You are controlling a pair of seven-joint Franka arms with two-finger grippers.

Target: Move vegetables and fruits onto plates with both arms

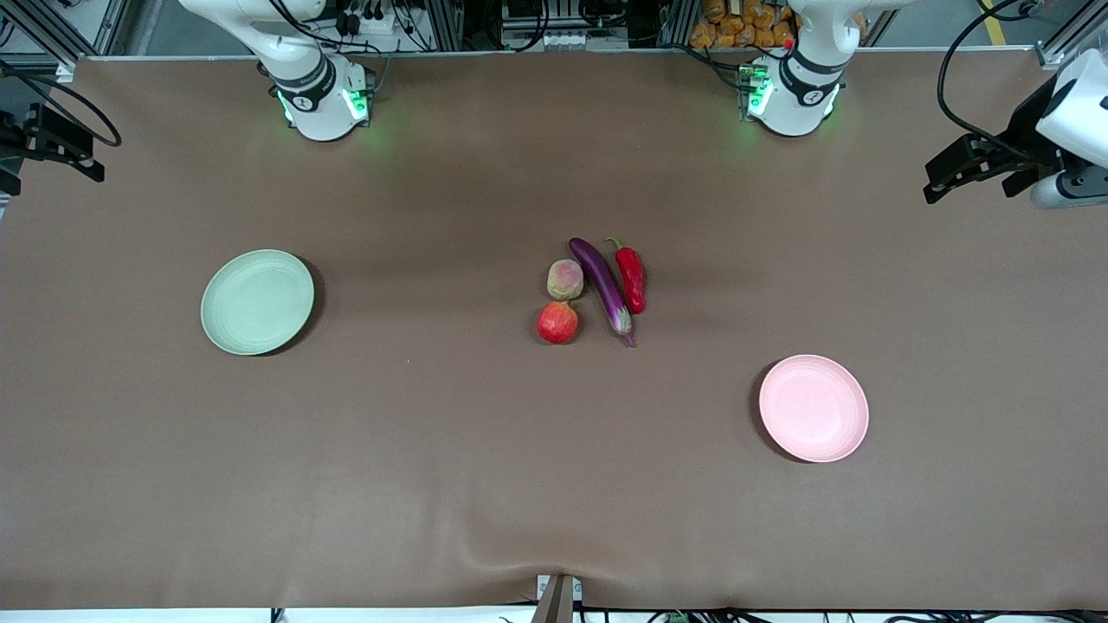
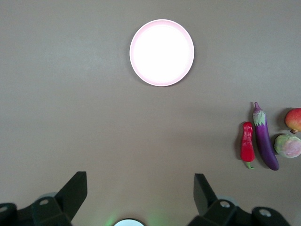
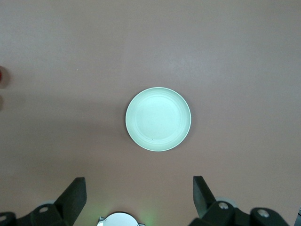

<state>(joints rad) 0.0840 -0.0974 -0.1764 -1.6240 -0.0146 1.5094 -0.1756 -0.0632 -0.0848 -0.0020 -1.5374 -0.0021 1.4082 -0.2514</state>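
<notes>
Both our end effectors, left (image 2: 139, 195) and right (image 3: 138, 197), hang open and empty; we should descend squarely, left over the chili (image 1: 632, 277), right over the peach (image 1: 564, 279).

The right arm (image 1: 303, 78) and left arm (image 1: 801, 78) run off the top of the front view, so only their bases and gripper ends show. The left gripper (image 2: 139, 183) and right gripper (image 3: 139, 184) are cut by their wrist views' edges. So are the pomegranate (image 2: 295, 120) and peach (image 2: 288, 145). The pink plate (image 2: 132, 52) glares white. The right wrist view shows the green plate and a red sliver (image 3: 1, 76).
</notes>
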